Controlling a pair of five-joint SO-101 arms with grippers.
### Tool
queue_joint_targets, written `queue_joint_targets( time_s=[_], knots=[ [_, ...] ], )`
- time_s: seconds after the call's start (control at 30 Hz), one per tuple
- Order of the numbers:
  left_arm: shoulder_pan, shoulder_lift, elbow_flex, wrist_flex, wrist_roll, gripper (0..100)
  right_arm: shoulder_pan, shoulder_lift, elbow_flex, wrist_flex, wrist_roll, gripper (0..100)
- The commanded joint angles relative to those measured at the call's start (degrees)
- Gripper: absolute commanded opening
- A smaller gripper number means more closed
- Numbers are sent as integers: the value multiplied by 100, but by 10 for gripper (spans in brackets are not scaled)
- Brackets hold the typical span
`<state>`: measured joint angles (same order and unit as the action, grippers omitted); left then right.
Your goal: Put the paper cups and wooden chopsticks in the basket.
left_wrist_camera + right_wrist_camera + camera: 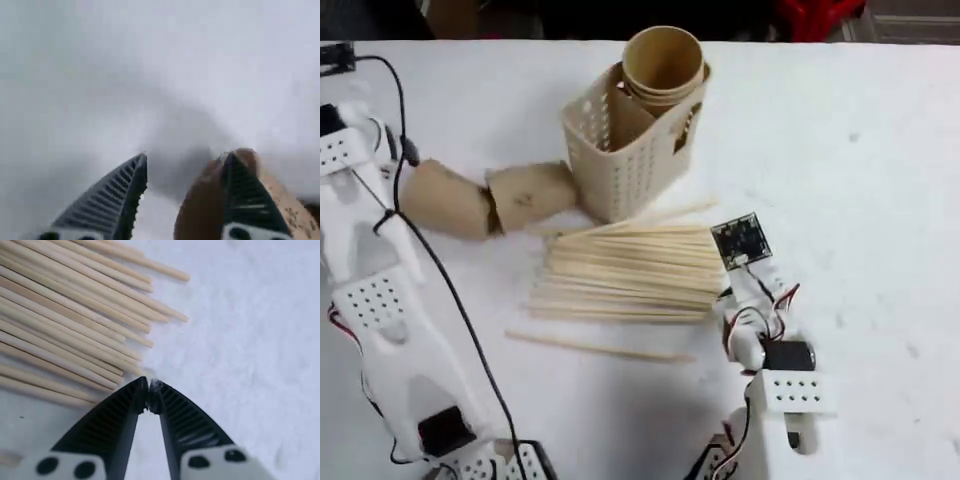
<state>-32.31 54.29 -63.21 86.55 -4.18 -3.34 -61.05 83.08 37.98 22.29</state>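
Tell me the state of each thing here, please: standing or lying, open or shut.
basket: standing, cups inside
stacked cups: upright in the basket
loose cups: lying on their sides
chopsticks: lying in a pile on the table
left gripper: open
right gripper: shut, empty

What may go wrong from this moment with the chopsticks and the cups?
The right jaws are shut at the end of the chopsticks; pushing forward may scatter them.
A lying paper cup sits at one side of the open left jaws, off centre; closing could roll it away.
Stacked cups already take up much of the basket.
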Motion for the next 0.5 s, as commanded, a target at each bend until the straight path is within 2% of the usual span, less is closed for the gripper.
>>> queue_joint_targets(
  time_s=[0.0, 0.13, 0.3, 0.4, 0.47],
  knots=[
    [277, 127, -79, -79, 141, 249, -48, -57, -26, -101, 44, 18],
    [303, 57, -88, 26, 369, 251, -48, -57, -26, -101, 44, 18],
    [330, -233, -378, 941, 369, 251, -48, -57, -26, -101, 44, 18],
    [356, -330, -695, 1600, -9, 251, -48, -57, -26, -101, 44, 18],
    [400, -391, -580, 1609, -273, 249, -48, -57, -26, -101, 44, 18]
  ],
)
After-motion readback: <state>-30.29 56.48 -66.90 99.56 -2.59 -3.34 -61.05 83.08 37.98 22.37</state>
